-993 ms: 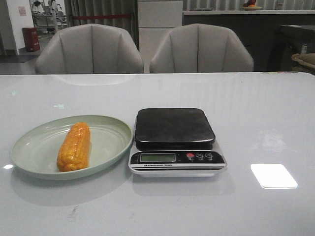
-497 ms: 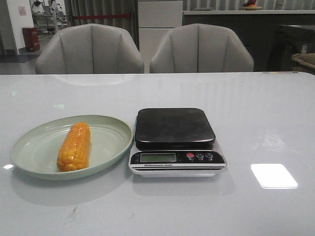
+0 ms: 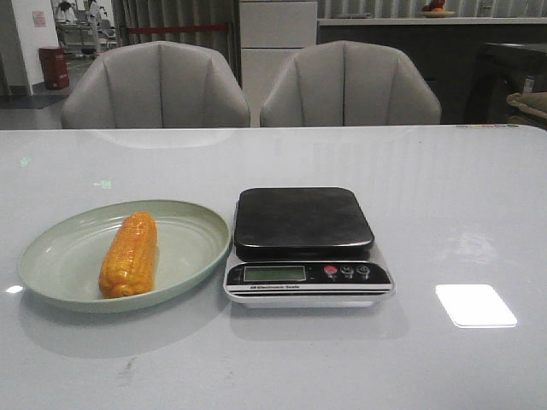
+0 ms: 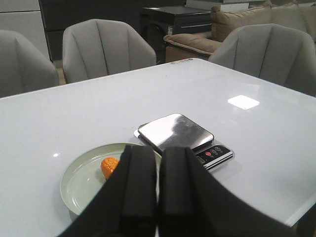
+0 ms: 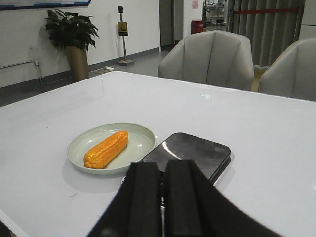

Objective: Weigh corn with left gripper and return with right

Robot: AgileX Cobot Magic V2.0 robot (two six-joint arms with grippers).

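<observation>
My left gripper (image 4: 158,197) hangs closed and empty. The corn (image 4: 110,167) lies on the plate (image 4: 81,185) well away from my fingertips, not touched.

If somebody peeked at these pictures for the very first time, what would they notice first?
The bright orange corn pops out first, lying on the pale green plate at the left of the white table. Right beside the plate sits a kitchen scale with a shiny dark top and nothing on it. Behind the table stand two grey chairs.
</observation>
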